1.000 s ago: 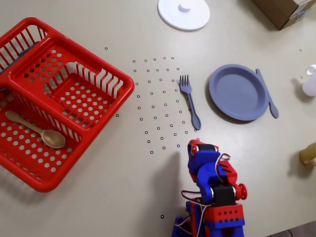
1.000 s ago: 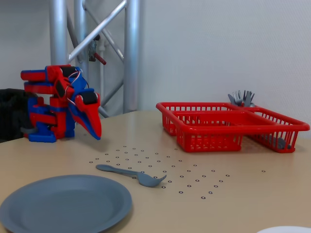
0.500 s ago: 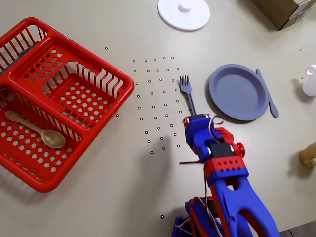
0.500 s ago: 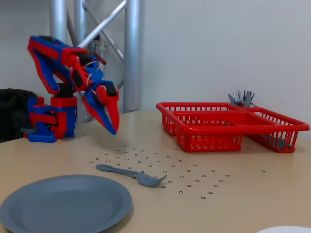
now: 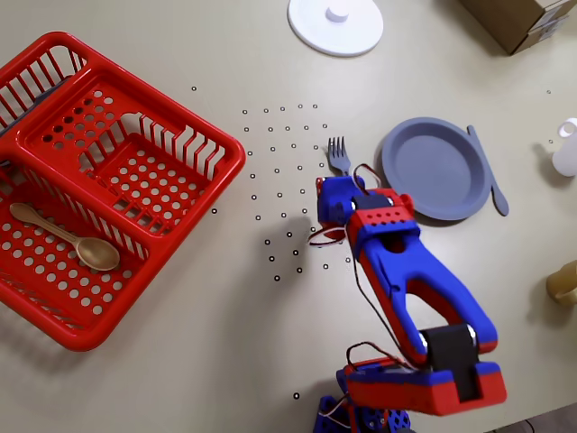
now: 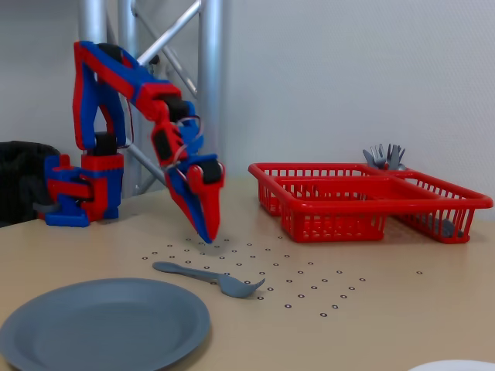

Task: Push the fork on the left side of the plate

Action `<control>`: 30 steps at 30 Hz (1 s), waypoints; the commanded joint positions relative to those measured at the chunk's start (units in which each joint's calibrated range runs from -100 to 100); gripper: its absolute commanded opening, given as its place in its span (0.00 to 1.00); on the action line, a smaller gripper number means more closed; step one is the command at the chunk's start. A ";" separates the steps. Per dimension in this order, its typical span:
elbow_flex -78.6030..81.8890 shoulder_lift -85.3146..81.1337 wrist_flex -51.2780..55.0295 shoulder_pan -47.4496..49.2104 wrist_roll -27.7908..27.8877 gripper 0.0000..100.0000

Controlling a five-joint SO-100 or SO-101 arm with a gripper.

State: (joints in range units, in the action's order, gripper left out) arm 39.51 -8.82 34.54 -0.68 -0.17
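The slate-blue fork (image 5: 339, 155) lies on the table just left of the round blue plate (image 5: 435, 169) in the overhead view. Only its tines show there, since my arm covers the handle. The fixed view shows the whole fork (image 6: 203, 276) lying beyond the plate (image 6: 100, 323). My red and blue gripper (image 6: 207, 235) points down with its fingers together and nothing held. Its tip is close to the table just behind the fork. From overhead the gripper (image 5: 325, 215) sits on the fork's left side, away from the plate.
A red basket (image 5: 171, 194) with a tan spoon (image 5: 68, 238) fills the overhead view's left. A blue knife (image 5: 488, 171) lies right of the plate, with a white knobbed disc (image 5: 335, 23) at the top. A cardboard box (image 5: 523, 18) and small containers (image 5: 566, 149) stand at the right.
The arm unfolded from near its base and reached out over the fork's handle. The gripper moved low over the table to beside the fork. The fork and plate have not moved.
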 commanded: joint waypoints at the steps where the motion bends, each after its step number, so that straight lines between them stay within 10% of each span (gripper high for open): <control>1: -7.69 1.72 1.56 0.75 0.29 0.00; 30: -31.99 22.09 8.80 -5.63 2.15 0.00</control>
State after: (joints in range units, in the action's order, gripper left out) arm 10.31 14.54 42.71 -4.87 1.25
